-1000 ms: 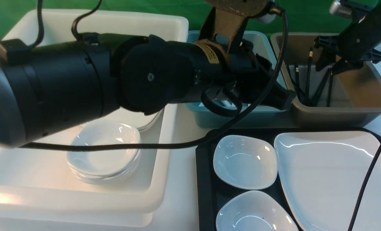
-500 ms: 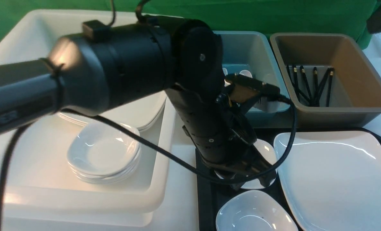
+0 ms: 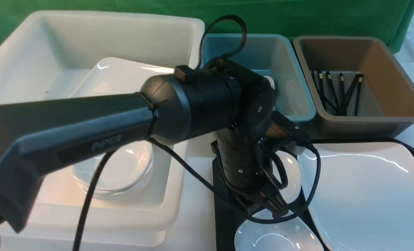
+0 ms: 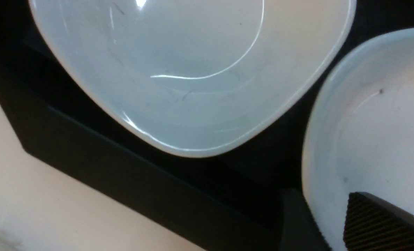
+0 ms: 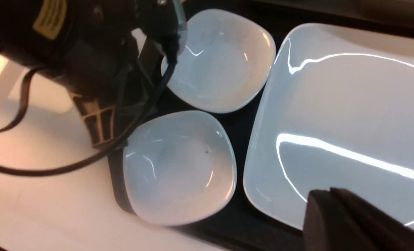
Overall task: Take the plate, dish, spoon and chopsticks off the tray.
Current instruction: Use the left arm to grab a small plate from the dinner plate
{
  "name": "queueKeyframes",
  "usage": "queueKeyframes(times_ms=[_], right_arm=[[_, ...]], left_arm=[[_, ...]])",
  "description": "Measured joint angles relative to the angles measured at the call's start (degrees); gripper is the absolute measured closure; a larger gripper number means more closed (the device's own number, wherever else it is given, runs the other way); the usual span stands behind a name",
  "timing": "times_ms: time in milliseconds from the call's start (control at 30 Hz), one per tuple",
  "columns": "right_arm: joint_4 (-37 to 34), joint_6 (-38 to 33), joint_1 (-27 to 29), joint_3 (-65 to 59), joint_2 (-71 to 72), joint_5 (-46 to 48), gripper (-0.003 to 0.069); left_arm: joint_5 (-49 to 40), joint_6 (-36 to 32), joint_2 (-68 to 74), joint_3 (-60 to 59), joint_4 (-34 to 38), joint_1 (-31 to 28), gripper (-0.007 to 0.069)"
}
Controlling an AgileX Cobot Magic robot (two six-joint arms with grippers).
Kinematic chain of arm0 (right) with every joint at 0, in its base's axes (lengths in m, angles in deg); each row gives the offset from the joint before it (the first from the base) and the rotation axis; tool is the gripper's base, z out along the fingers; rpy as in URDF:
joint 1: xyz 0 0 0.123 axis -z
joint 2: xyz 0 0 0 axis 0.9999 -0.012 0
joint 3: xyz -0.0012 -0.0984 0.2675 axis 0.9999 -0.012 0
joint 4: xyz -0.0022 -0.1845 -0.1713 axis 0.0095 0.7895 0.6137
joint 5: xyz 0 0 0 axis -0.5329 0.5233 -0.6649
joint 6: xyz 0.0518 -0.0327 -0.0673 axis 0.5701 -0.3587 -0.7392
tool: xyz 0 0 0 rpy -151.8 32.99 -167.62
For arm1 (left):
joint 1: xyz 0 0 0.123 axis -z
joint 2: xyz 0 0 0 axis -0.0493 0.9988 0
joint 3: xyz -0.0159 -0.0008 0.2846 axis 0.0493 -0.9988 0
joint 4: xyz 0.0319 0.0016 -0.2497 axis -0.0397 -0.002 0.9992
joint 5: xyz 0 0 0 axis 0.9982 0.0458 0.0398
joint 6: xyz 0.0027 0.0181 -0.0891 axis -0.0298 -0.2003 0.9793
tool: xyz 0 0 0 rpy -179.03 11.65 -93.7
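Note:
The black tray [image 3: 222, 209] holds the big white plate [image 3: 367, 195] and two small dishes. My left gripper [image 3: 266, 205] points down at the tray's left side, open. Its fingers [image 4: 377, 223] stand astride the rim of the near dish [image 4: 374, 139], one inside and one outside. The far dish [image 4: 193, 69] lies just beyond. My right gripper [image 5: 327, 195] is shut on nothing and hovers over the plate [image 5: 349, 104]; it is outside the front view. The chopsticks [image 3: 336, 94] lie in the brown bin. No spoon shows clearly.
A large white tub [image 3: 88, 31] on the left holds a white plate [image 3: 123, 76] and a stack of small dishes [image 3: 133, 164]. A teal bin [image 3: 297, 115] with something white [image 3: 270, 81] in it and the brown bin [image 3: 384, 118] stand behind the tray.
My left arm swung from the teal bin down onto the tray's left side and its jaws opened. The right arm left the brown bin, went out of the front view, and its jaws shut.

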Motion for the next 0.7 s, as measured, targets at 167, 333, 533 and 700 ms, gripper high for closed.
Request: queueKeyframes(times_ms=[167,333,533,700], right_arm=[[0.00,0.05,0.00,-2.17,2.68,-0.36,0.0639],[-1.20,0.05,0.00,-2.30,2.68,-0.36,0.0639],[-2.44,-1.80,0.00,-2.30,2.68,0.85,0.0639],[-2.75,-2.72,0.00,-2.30,2.68,1.32,0.0639]], left_arm=[[2.67,0.18,2.24,0.00,-0.02,0.06,0.0215],[3.85,0.18,4.59,0.05,0.73,0.06,0.0130],[4.12,0.18,6.83,0.05,3.23,0.06,0.0136],[2.84,0.18,7.74,0.05,5.62,0.06,0.0207]])
